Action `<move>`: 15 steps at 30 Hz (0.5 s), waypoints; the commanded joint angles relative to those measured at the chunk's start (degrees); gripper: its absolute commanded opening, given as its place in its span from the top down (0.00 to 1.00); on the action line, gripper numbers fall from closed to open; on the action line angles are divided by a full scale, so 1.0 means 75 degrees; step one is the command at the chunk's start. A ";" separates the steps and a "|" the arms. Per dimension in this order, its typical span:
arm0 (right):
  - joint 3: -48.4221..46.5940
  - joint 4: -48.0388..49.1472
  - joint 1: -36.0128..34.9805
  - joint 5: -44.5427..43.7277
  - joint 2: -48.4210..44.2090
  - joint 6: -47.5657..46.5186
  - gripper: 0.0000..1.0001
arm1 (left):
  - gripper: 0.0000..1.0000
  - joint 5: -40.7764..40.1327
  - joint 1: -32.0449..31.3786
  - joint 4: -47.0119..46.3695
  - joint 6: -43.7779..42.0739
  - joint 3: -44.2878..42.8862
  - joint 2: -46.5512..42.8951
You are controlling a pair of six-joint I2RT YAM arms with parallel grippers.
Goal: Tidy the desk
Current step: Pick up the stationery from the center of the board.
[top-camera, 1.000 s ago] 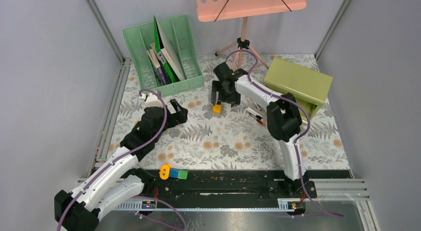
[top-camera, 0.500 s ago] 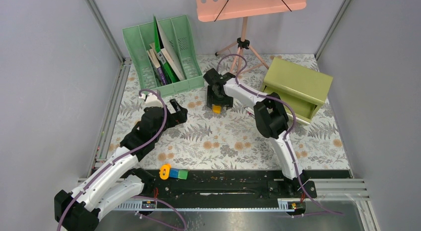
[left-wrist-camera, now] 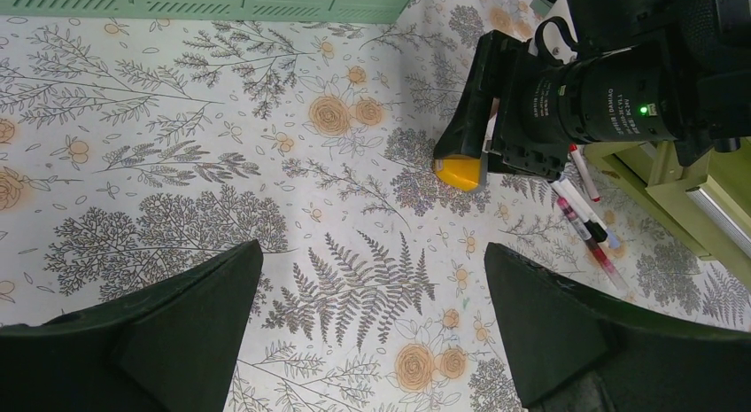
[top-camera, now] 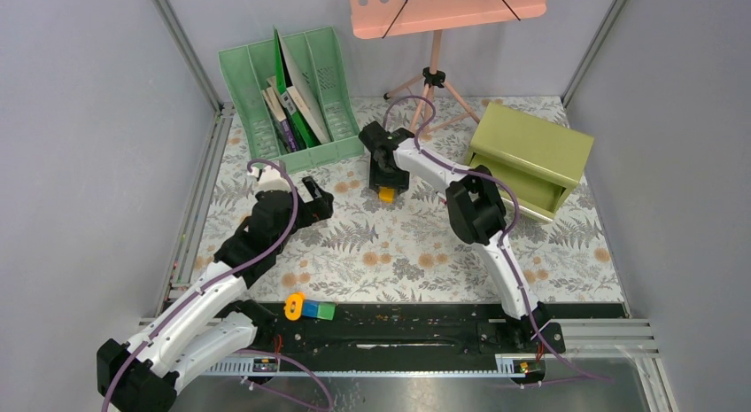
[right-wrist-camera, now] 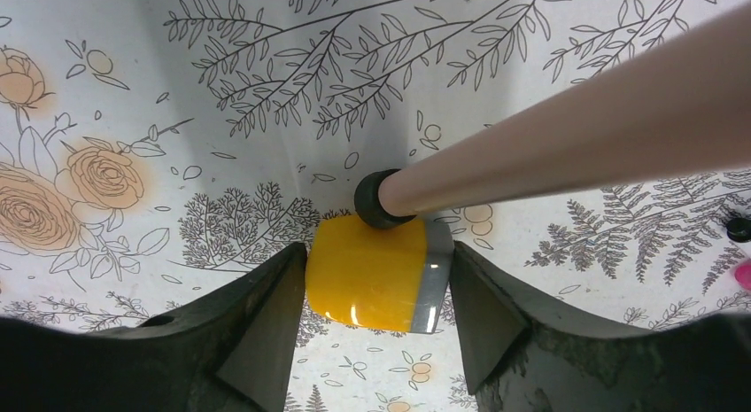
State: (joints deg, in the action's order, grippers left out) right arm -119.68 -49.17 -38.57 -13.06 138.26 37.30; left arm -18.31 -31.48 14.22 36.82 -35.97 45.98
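Note:
The desk (top-camera: 398,252) is a flat top under a pale cloth printed with ferns and orange flowers. A small yellow block with a grey edge (top-camera: 387,195) lies on it near the middle back, beside a pink stand leg's foot. My right gripper (top-camera: 387,183) is down over the block. In the right wrist view the gripper (right-wrist-camera: 377,250) has a finger pressed against each side of the block (right-wrist-camera: 372,272). My left gripper (top-camera: 317,199) hovers to the left, open and empty, as the left wrist view (left-wrist-camera: 372,248) shows. That view also shows the block (left-wrist-camera: 460,171).
A green slotted file rack (top-camera: 292,97) with books stands at the back left. An olive-green drawer box (top-camera: 530,155) stands at the back right. A pink stand's tripod (top-camera: 434,75) is behind the block, one leg (right-wrist-camera: 567,137) close. Markers (left-wrist-camera: 584,217) lie right of it. A yellow ring and blue-green blocks (top-camera: 305,307) sit at the front.
My right gripper has moved left and down onto the yellow block and closed round it. The left arm has not moved.

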 commanded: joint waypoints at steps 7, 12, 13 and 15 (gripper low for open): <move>-0.0239 -0.0347 -0.0141 -0.0247 -0.0029 -0.0135 0.61 | 0.01 -0.0293 0.0045 -0.0036 -0.0198 -0.0164 -0.0107; 0.0556 0.0052 -0.0186 0.0039 -0.0720 -0.0194 0.73 | 0.01 -0.0263 0.0038 -0.0038 -0.0168 -0.0187 -0.0107; 0.0702 0.0125 -0.0185 0.0087 -0.0874 -0.0176 0.74 | 0.01 -0.0257 0.0038 -0.0026 -0.0164 -0.0194 -0.0107; 0.0985 0.0315 -0.0183 0.0268 -0.1152 -0.0210 0.76 | 0.01 -0.0216 0.0045 -0.0010 -0.0132 -0.0214 -0.0127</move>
State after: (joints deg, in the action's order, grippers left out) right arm -115.61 -48.38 -38.96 -12.56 135.83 36.27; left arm -19.00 -31.48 14.68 36.40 -35.97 45.87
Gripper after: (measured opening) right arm 0.623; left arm 0.989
